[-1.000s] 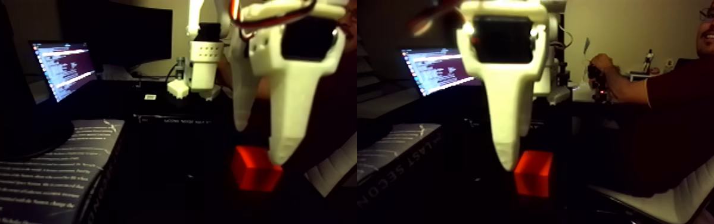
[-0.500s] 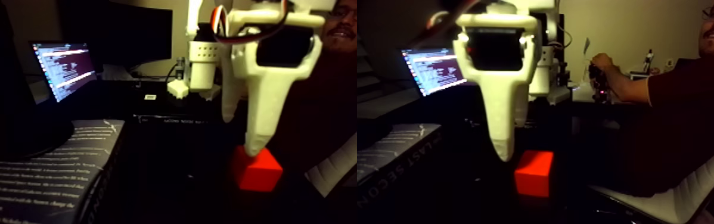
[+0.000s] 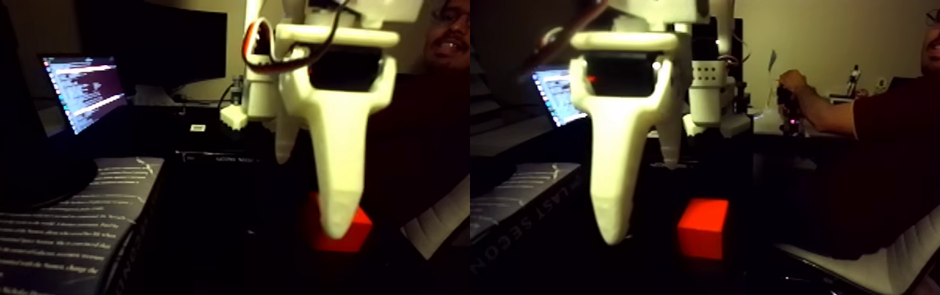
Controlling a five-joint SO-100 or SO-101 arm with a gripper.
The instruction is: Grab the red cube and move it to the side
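Observation:
The fixed view holds two side-by-side halves. The red cube [image 3: 351, 234] sits on the dark table; in the left half the long white finger covers its middle. In the right half the cube [image 3: 702, 227] stands fully visible, to the right of that finger and apart from it. My white gripper [image 3: 310, 192] hangs close to the camera, pointing down. It is open, with the long finger's tip low at cube height and the thin finger's tip higher. Nothing is between the fingers. In the right half the gripper [image 3: 640, 198] is left of the cube.
A closed book [image 3: 45, 227] lies at the front left, with a lit laptop screen [image 3: 84, 90] behind it. A person [image 3: 908, 149] sits on a white chair [image 3: 923, 251] at the right, hand on a small device [image 3: 790, 106].
The gripper has slid left in both halves and its long finger has dropped lower. The red cube has stayed in place.

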